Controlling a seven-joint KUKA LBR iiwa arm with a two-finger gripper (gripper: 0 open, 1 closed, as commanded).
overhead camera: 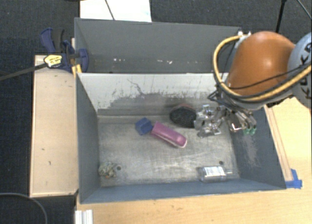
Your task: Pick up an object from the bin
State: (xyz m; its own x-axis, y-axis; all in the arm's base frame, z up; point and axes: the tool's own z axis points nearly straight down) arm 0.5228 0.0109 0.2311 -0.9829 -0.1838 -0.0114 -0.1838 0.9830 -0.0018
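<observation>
My gripper (208,126) hangs over the right part of the bin floor, just right of a black oval brush-like thing (182,116) near the back wall. Nothing shows between its metal fingers, which look a little apart. A purple-pink cylinder (168,134) with a blue end piece (143,126) lies left of the gripper, near the middle of the floor.
A small silver packet (213,172) lies near the front wall below the gripper. A small brownish crumpled thing (107,170) sits in the front left corner. The arm with its orange dome and cables comes in from the right over the bin's right wall.
</observation>
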